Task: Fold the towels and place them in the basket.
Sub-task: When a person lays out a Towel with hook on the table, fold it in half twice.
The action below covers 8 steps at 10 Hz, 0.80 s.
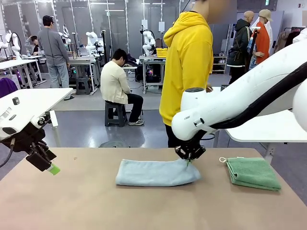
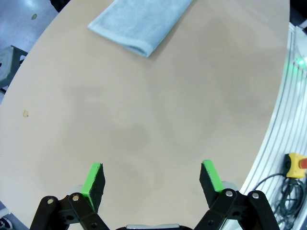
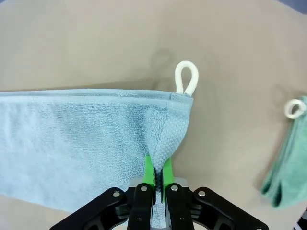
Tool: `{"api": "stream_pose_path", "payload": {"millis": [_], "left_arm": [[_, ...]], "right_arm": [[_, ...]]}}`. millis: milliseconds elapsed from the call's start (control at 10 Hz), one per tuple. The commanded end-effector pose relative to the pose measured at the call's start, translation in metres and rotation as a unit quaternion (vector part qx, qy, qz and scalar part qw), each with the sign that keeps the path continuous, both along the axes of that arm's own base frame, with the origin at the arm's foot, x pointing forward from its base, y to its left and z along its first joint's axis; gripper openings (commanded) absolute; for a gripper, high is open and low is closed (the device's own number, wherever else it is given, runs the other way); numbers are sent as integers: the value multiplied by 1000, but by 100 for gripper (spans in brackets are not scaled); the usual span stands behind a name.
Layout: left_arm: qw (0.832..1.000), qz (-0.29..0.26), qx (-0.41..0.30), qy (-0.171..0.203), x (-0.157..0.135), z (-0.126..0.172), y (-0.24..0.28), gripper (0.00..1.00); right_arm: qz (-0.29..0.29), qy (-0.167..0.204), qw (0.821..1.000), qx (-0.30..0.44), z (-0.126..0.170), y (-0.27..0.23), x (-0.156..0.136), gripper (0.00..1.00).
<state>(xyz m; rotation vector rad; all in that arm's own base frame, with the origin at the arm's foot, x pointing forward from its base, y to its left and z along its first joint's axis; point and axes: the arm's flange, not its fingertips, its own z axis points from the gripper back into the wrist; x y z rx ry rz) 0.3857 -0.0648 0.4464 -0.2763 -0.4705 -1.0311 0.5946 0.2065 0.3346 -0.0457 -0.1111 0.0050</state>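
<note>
A pale grey-blue towel (image 1: 156, 172) lies folded into a long strip across the middle of the table. My right gripper (image 1: 190, 158) is shut on its right end, pinching a ridge of the cloth (image 3: 165, 143) between the green pads (image 3: 149, 173), just below the towel's white corner loop (image 3: 186, 77). A green towel (image 1: 252, 172) lies folded at the table's right side, its white loop (image 1: 222, 159) pointing left. My left gripper (image 1: 48, 165) hangs open over the table's left edge, its fingers (image 2: 94, 178) wide apart above bare tabletop, with the grey-blue towel (image 2: 139, 21) far ahead. The basket is out of view.
A person in a yellow hoodie (image 1: 189, 62) stands at the far side of the table. Bare beige tabletop (image 1: 96, 206) spreads in front of and left of the towels. A grey rail with a red button (image 2: 297, 163) runs along the table edge in the left wrist view.
</note>
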Motion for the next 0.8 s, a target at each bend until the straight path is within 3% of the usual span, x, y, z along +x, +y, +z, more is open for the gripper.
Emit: {"api": "stream_pose_path", "payload": {"millis": [0,300,700], "left_arm": [[1000,7,2,5,1,-1,-3,100],[1000,7,2,5,1,-1,-3,100],[1000,7,2,5,1,-1,-3,100]], "right_arm": [[-15,-21,999,-33,23,-18,-13,0],[-19,-53,997,-52,58,-14,-23,0],[42,-61,995,-64,86,51,-33,0]]}}
